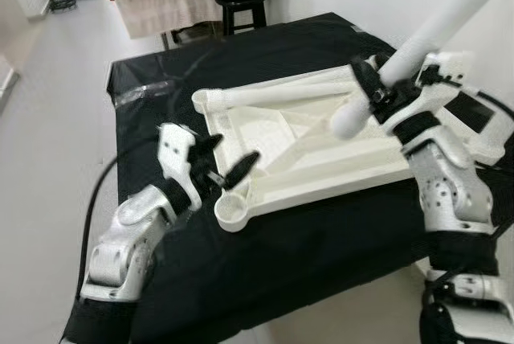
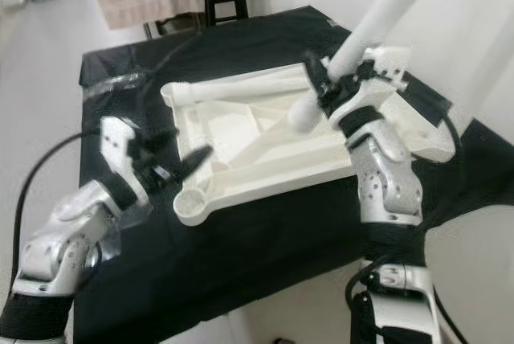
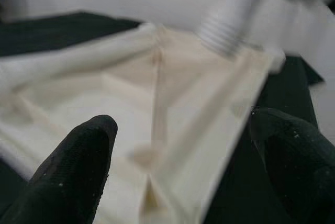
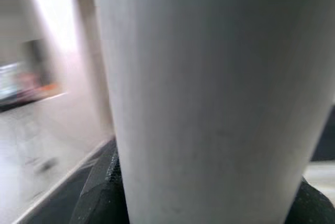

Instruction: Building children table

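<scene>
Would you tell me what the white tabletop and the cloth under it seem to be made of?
The tabletop looks like moulded plastic: cream-white, matte, with raised ribs and a round corner socket. The cloth seems thin black fabric or sheeting, creased and draping over the edge; which, I cannot tell.

I read no text, label, brand, number or sign on anything before me; the far shelf's items are too small and blurred to make out any lettering.

left hand (image 3: 178,177) fingers spread | over tabletop underside (image 3: 157,103) | threaded leg end (image 3: 222,35) blurred
</scene>
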### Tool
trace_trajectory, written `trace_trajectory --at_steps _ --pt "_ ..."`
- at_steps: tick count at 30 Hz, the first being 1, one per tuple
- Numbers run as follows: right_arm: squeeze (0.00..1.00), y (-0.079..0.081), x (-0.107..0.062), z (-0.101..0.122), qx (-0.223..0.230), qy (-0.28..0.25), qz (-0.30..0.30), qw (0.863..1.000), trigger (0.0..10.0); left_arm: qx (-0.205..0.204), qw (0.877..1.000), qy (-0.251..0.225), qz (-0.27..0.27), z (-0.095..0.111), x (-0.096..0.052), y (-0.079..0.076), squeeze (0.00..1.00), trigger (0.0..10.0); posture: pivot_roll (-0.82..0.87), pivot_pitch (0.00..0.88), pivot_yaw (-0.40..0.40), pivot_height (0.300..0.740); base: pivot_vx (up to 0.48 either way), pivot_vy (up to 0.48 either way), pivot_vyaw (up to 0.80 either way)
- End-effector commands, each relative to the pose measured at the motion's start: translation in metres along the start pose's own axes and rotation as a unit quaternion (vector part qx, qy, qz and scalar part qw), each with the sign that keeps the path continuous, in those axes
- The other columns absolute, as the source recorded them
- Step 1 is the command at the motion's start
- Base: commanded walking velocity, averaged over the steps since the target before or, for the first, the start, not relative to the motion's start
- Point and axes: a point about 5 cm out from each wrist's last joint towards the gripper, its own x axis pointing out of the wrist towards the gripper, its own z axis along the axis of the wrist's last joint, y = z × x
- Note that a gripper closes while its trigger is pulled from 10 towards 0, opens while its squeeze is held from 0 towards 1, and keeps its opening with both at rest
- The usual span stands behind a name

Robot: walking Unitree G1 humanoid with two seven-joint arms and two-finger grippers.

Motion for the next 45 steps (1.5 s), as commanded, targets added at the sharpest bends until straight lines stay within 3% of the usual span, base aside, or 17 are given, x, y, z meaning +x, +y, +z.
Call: trace_trajectory --at_steps 1,4,9,17,24,27,28,29,31,32,34,35,38,42,43,44,45 --pt "0.00 0.011 0.003 0.005 0.006 -0.008 0.040 0.999 10.0 0.021 1.000 -0.004 -0.010 0.006 -0.003 -0.002 0.00 10.0 -0.03 0.101 0.012 0.740 0.000 0.000 0.80" --pt "0.00 0.012 0.004 0.007 0.011 -0.008 0.064 0.998 10.0 0.026 0.999 -0.001 -0.024 0.010 -0.006 -0.005 0.00 10.0 -0.02 0.105 0.012 0.740 0.000 0.000 0.80" --pt "0.00 0.017 0.004 0.009 0.020 -0.011 0.109 0.994 10.0 0.055 0.994 0.042 -0.089 0.004 -0.017 -0.016 0.00 10.0 -0.02 0.109 0.012 0.740 0.000 0.000 0.80" --pt "0.00 0.014 0.001 0.005 0.034 0.000 0.146 0.989 10.0 0.038 0.982 0.097 -0.160 -0.014 -0.027 -0.039 0.00 10.0 0.00 0.118 0.024 0.740 0.000 0.000 0.80" --pt "0.00 0.014 0.000 0.007 0.042 -0.002 0.175 0.984 10.0 0.033 0.983 0.112 -0.145 -0.022 -0.028 -0.041 0.00 10.0 0.02 0.127 0.020 0.740 0.000 0.000 0.80" --pt "0.00 0.021 -0.010 0.001 0.057 0.032 0.253 0.965 10.0 0.023 0.984 0.113 -0.136 -0.026 -0.030 -0.044 0.00 10.0 0.03 0.137 0.018 0.740 0.000 0.000 0.00" --pt "0.00 0.021 -0.010 0.001 0.057 0.032 0.253 0.965 10.0 0.023 0.984 0.113 -0.136 -0.026 -0.030 -0.044 0.00 10.0 0.03 0.137 0.018 0.740 0.000 0.000 0.00" --pt "0.00 0.026 -0.019 -0.001 0.056 0.053 0.299 0.951 10.0 0.020 0.981 0.122 -0.149 -0.030 -0.032 -0.049 0.00 10.0 0.03 0.140 0.017 0.740 0.000 0.000 0.00" --pt "0.00 0.027 -0.022 -0.003 0.055 0.064 0.318 0.944 10.0 0.020 0.980 0.127 -0.155 -0.032 -0.033 -0.051 0.00 10.0 0.03 0.140 0.017 0.740 0.000 0.000 0.00" --pt "0.00 0.031 -0.032 -0.007 0.043 0.098 0.362 0.926 10.0 0.014 0.976 0.136 -0.168 -0.037 -0.035 -0.056 0.00 10.0 0.03 0.143 0.018 0.740 0.000 0.000 0.00" --pt "0.00 0.032 -0.039 -0.009 0.036 0.124 0.393 0.911 10.0 0.015 0.973 0.144 -0.179 -0.042 -0.036 -0.059 0.00 10.0 0.03 0.148 0.018 0.740 0.000 0.000 0.00" --pt "0.00 0.032 -0.039 -0.009 0.036 0.124 0.393 0.911 10.0 0.015 0.973 0.144 -0.179 -0.042 -0.036 -0.059 0.00 10.0 0.03 0.148 0.018 0.740 0.000 0.000 0.00" --pt "0.00 0.033 -0.048 -0.012 0.029 0.154 0.426 0.891 10.0 0.016 0.968 0.160 -0.193 -0.047 -0.039 -0.064 0.00 10.0 0.03 0.154 0.018 0.740 0.000 0.000 0.00" --pt "0.00 0.037 -0.051 -0.018 0.027 0.167 0.437 0.883 10.0 -0.002 0.966 0.169 -0.196 -0.052 -0.041 -0.066 0.00 10.0 0.03 0.159 0.019 0.740 0.000 0.000 0.00" --pt "0.00 0.049 -0.056 -0.023 0.036 0.178 0.460 0.869 10.0 -0.021 0.965 0.171 -0.200 -0.054 -0.043 -0.066 0.00 10.0 0.03 0.165 0.027 0.740 0.000 0.000 0.00" --pt "0.00 0.049 -0.056 -0.023 0.036 0.178 0.460 0.869 10.0 -0.021 0.965 0.171 -0.200 -0.054 -0.043 -0.066 0.00 10.0 0.03 0.165 0.027 0.740 0.000 0.000 0.00" --pt "0.00 0.060 -0.061 -0.028 0.050 0.182 0.479 0.857 10.0 -0.025 0.963 0.172 -0.204 -0.054 -0.045 -0.067 0.00 10.0 0.03 0.171 0.035 0.740 0.000 0.000 0.00"
